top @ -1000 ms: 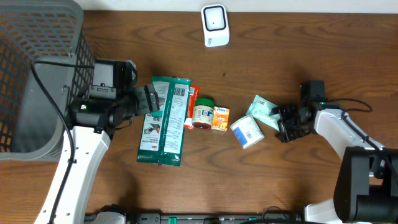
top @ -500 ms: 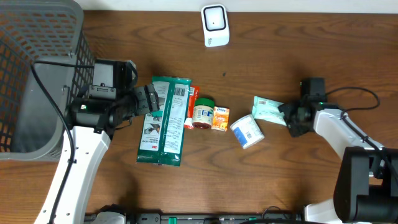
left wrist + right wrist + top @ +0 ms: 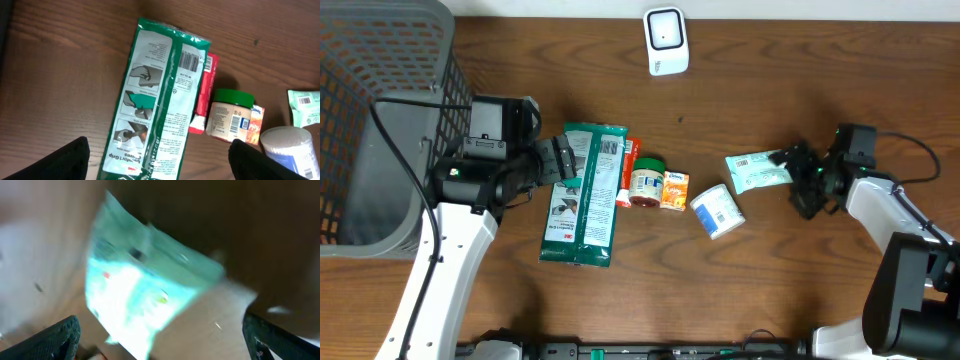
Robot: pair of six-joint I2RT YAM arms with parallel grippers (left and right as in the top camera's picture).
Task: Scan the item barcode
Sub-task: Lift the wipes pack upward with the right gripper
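A pale green packet (image 3: pixel 758 170) lies flat on the wooden table, its white label with a barcode facing up. My right gripper (image 3: pixel 792 183) sits just to its right, open and apart from it. In the right wrist view the packet (image 3: pixel 145 280) is blurred and lies ahead of the wide-spread gripper (image 3: pixel 160 330), touching neither finger. The white scanner (image 3: pixel 666 41) stands at the back edge. My left gripper (image 3: pixel 563 160) hovers open over a long green glove package (image 3: pixel 160 95), holding nothing.
Between the two arms lie a red pack (image 3: pixel 628 170), a green-lidded jar (image 3: pixel 646 182), a small orange box (image 3: pixel 674 190) and a white and blue tub (image 3: pixel 718 212). A grey mesh basket (image 3: pixel 380 110) fills the far left.
My right gripper has opened, let go of the pale green packet and pulled back to the right. The packet now lies flatter and a little further right. The left arm has not moved.
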